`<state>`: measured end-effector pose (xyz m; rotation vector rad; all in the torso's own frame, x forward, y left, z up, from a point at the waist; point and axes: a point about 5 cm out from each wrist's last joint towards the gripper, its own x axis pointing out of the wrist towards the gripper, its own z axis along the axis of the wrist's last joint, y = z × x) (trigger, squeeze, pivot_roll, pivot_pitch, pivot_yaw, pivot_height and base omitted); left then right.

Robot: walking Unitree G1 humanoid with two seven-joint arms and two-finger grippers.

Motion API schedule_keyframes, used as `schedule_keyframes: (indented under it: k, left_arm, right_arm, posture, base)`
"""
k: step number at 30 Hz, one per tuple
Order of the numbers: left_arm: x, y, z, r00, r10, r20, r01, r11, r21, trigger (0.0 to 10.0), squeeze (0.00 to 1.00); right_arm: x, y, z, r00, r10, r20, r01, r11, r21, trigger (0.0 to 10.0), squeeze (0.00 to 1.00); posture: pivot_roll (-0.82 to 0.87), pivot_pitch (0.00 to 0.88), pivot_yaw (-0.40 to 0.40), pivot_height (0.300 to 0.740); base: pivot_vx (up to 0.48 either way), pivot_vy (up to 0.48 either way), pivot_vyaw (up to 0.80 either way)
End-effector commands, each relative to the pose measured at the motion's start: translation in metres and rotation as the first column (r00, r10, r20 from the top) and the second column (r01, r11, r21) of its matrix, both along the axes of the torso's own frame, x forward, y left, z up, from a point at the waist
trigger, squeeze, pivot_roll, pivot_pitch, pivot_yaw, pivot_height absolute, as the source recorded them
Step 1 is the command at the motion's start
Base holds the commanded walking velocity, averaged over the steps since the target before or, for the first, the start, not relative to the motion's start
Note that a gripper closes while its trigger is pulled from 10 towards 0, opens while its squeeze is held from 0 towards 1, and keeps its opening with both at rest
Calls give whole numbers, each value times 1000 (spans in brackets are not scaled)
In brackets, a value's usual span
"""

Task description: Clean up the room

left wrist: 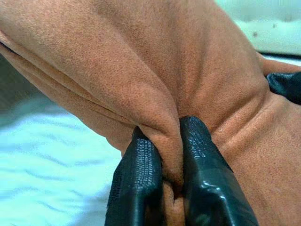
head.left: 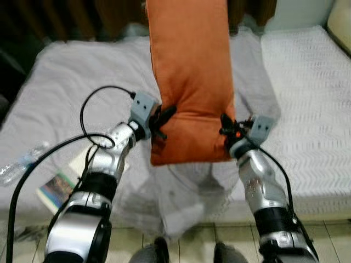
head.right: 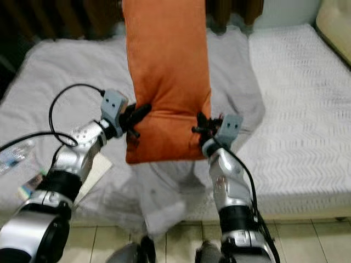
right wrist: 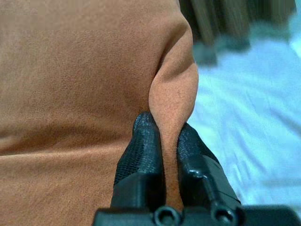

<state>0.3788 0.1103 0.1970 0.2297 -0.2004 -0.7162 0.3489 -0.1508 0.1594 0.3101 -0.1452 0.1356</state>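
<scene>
A long orange pillow (head.left: 189, 76) is held upright above the bed (head.left: 307, 82), its lower end toward me. My left gripper (head.left: 162, 121) is shut on the pillow's lower left edge; in the left wrist view a fold of orange pillow (left wrist: 155, 94) is pinched between the black fingers (left wrist: 136, 188). My right gripper (head.left: 226, 127) is shut on the lower right edge, and the right wrist view shows the pillow (right wrist: 84, 70) seam squeezed between its fingers (right wrist: 141, 150).
A rumpled grey sheet (head.left: 82, 82) covers the bed's left part and hangs over its front edge. A clear plastic bottle (head.left: 22, 161) and a book (head.left: 60, 183) lie at the left. A cream padded headboard stands at the far right. Tiled floor (head.left: 329, 241) runs below.
</scene>
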Motion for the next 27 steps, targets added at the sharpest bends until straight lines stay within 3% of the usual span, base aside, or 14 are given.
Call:
schedule_keyframes:
  k: [1,9,14,15,16,17,22,27]
  left_arm:
    - [-8,29,-11,995,93,22,-93,996,15,0,0]
    - [-47,20,-57,993,114,-19,-115,992,-47,0,0]
    - [-54,8,-64,997,76,-28,-77,996,-34,0,0]
    - [-52,3,-65,997,69,-30,-70,997,-22,4706,0]
    - [-52,3,-65,997,69,-30,-70,997,-22,4706,0]
    - [-50,1,-66,996,82,-48,-82,996,-17,10000,0]
    - [-48,3,-74,988,119,-102,-123,991,-42,10000,0]
    - [-55,-1,-89,979,123,-162,-135,989,-64,10000,0]
  right_arm:
    - [-17,-38,1,980,-196,27,196,980,-31,0,0]
    - [-81,-65,-24,937,-348,30,348,924,-156,0,0]
    - [-85,-65,-31,945,-327,-1,320,927,-198,0,0]
    - [-81,-60,-36,955,-296,-24,284,934,-214,0,0]
    - [-81,-60,-36,955,-296,-24,284,934,-214,0,0]
    - [-77,-53,-40,963,-263,-53,246,944,-218,10000,0]
    - [-68,-44,-46,975,-204,-85,176,950,-259,10000,0]
    - [-64,-45,-51,978,-180,-102,143,945,-293,10000,0]
  posture:
    - [-137,0,79,740]
    - [-132,0,31,740]
    - [-133,0,26,740]
    - [-131,0,27,740]
    - [-131,0,27,740]
    - [-131,0,27,740]
    - [-147,0,49,740]
    - [-153,0,46,740]
  base:
    - [0,0,0]
    - [0,0,0]
    - [0,0,0]
    - [0,0,0]
    - [0,0,0]
    - [0,0,0]
    - [138,-132,0]
    - [346,-329,0]
